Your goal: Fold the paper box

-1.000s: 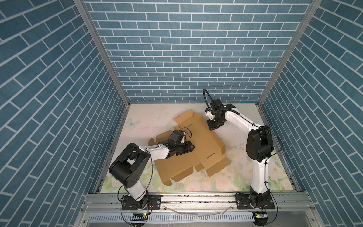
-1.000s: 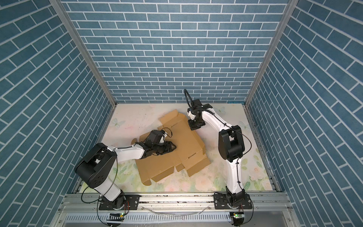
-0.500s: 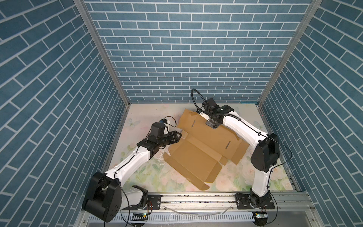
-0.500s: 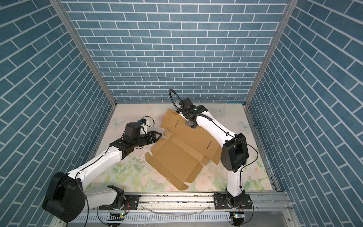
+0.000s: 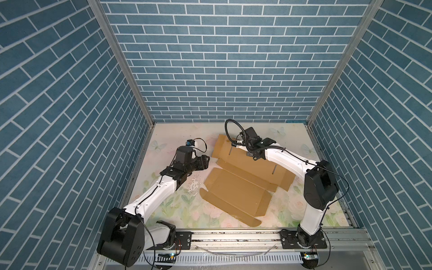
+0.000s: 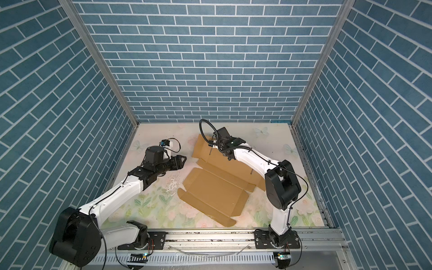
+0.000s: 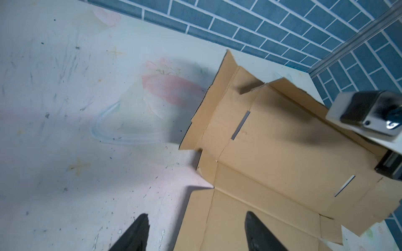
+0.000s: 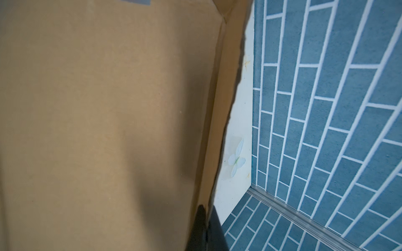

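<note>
The paper box is a flat tan cardboard cut-out with creases, flaps and two slots, lying unfolded on the table's middle and right in both top views. My right gripper is at its far edge. In the right wrist view the gripper is shut on that edge of the paper box. My left gripper hovers open just left of the box, apart from it. In the left wrist view it stands open over the near-left edge of the box.
The floral table mat is boxed in by blue brick walls on three sides. An aluminium rail with both arm bases runs along the front. A butterfly print marks the bare mat behind the box.
My left gripper came off the box, drew back to the left and opened wider. The right gripper stayed shut on the box, which turned and slid to the right.
</note>
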Available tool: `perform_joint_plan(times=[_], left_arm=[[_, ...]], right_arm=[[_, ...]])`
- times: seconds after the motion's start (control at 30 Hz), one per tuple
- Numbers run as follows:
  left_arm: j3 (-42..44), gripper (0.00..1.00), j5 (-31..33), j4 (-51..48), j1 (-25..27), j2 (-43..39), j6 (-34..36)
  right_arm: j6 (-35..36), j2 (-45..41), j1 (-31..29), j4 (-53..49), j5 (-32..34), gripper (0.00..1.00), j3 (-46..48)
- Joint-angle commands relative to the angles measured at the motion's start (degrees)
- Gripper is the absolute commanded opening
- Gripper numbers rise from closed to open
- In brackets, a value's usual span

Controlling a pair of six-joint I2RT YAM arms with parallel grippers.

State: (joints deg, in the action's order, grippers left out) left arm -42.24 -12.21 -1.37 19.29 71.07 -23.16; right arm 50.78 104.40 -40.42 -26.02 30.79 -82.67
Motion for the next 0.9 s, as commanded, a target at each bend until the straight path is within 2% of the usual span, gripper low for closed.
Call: perform_joint_plan(times=[0.0,0.5,0.73,0.87], left_arm=[[1.1,0.71,-2.8,5.0,-0.1,3.2,1.3],[0.6,0.67,-0.4,10.0,8.4,17.3,-4.9],[-1.5,0.64,0.7,15.2,9.4,23.4,-5.5],[-3.0,0.62,1.7,18.2,9.5,26.6,-3.6]], right_arm=[[4.6,-3.2,-1.2,5.8,1.5,0.0,3.1],[4.4,-4.8,-2.5,9.0,3.5,0.0,4.6],[4.0,-5.5,-3.1,10.4,3.5,0.0,5.5],[4.1,-5.9,-3.2,11.2,3.3,0.0,6.2]])
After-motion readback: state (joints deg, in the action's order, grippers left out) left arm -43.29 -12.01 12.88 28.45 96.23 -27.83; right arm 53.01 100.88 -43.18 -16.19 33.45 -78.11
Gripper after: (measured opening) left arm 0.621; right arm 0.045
